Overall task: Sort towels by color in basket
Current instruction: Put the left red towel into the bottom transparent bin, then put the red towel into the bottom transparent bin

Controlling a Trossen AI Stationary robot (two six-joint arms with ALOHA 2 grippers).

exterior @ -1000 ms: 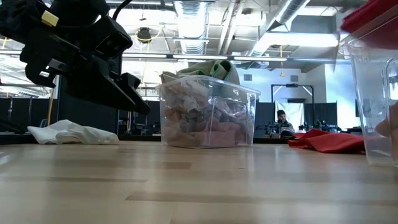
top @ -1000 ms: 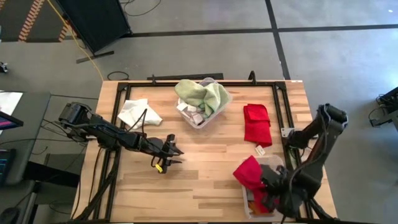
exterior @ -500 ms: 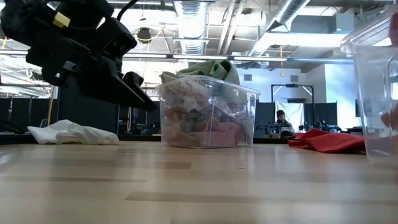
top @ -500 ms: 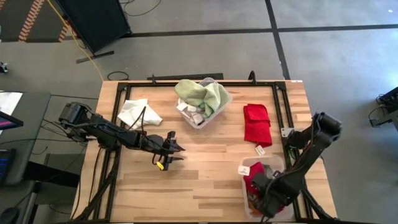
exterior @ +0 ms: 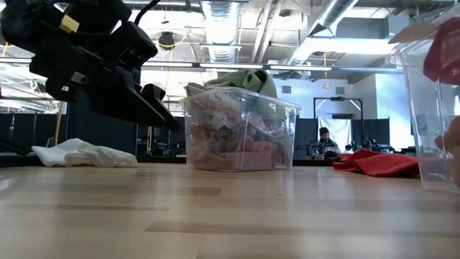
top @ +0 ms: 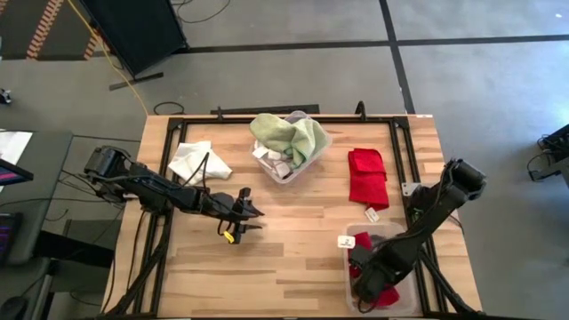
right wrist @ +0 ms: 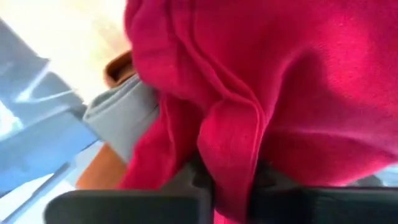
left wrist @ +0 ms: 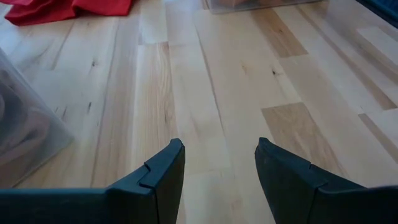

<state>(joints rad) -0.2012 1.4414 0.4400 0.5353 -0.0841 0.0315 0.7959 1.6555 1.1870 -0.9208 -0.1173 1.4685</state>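
My right gripper (top: 367, 279) is down inside the clear bin (top: 397, 233) at the table's near right, shut on a red towel (top: 363, 242). In the right wrist view this towel (right wrist: 267, 81) fills the picture above a grey cloth (right wrist: 121, 109) and an orange one (right wrist: 106, 168). A second red towel (top: 366, 176) lies flat on the table's right. My left gripper (top: 245, 213) hovers open over bare wood left of centre. A white towel (top: 197, 160) lies at the far left. A pale green towel (top: 286, 133) tops the far-centre bin (top: 313, 158). My right gripper pinches a bunched fold of the red towel (right wrist: 231, 163) between its two fingers, coming from above and pointing down into the bin. The towel spreads ahead of the fingers onto the grey and orange cloths in the bin.
The far-centre bin (exterior: 241, 133) is full of mixed cloths. Black rails run along the table's left (top: 167, 151) and right (top: 402, 151) sides. Bare wood (top: 293, 240) lies between the two grippers. A person (exterior: 325, 137) sits far behind the table.
My right gripper has gone down into the near-right bin, carrying the red towel with it. The towel, bunched above the bin's rim a second ago, now sits down inside the bin.
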